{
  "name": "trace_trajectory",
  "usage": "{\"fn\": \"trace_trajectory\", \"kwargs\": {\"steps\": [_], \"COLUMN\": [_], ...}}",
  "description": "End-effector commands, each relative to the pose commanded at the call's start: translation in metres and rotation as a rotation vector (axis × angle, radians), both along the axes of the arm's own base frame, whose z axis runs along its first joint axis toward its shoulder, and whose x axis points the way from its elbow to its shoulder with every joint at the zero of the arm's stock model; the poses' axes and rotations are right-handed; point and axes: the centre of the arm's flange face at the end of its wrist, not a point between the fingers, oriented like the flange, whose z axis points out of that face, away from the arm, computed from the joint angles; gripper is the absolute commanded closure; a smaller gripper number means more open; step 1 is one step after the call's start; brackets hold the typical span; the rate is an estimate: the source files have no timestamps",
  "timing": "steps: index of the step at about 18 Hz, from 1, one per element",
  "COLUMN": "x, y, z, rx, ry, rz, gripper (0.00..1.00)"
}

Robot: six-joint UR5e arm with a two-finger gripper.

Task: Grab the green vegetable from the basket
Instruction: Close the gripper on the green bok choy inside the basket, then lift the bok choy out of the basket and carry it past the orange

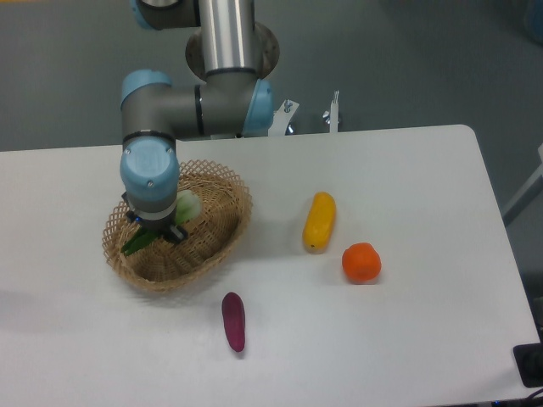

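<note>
The tan wicker basket [222, 244] sits on the left of the white table. My gripper [153, 231] points down over its left half, mostly hidden under the blue-capped wrist, with only dark finger parts showing at the wrist's lower edge. It is shut on the green vegetable [186, 206]. The vegetable's pale stalk end pokes out to the right of the wrist and a sliver of dark green leaf shows at the lower left. The rest of the vegetable is hidden beneath the wrist.
A yellow oblong vegetable [319, 221] and an orange fruit [361, 262] lie right of the basket. A small purple vegetable [233, 321] lies in front of it. The arm's base stands behind the table's far edge.
</note>
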Motion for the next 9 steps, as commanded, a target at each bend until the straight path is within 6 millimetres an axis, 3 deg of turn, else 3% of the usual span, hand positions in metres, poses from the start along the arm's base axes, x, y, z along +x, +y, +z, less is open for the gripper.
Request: {"fn": "trace_trajectory", "kwargs": {"steps": [5,9], "x": [-0.077,-0.160], "y": [-0.007,-0.044], "z": [0.042,0.060], "rx": [0.065,0.065], "ry": [0.080,0.159], "rz": [0.109,0.162], "gripper": [0.96,0.95]}}
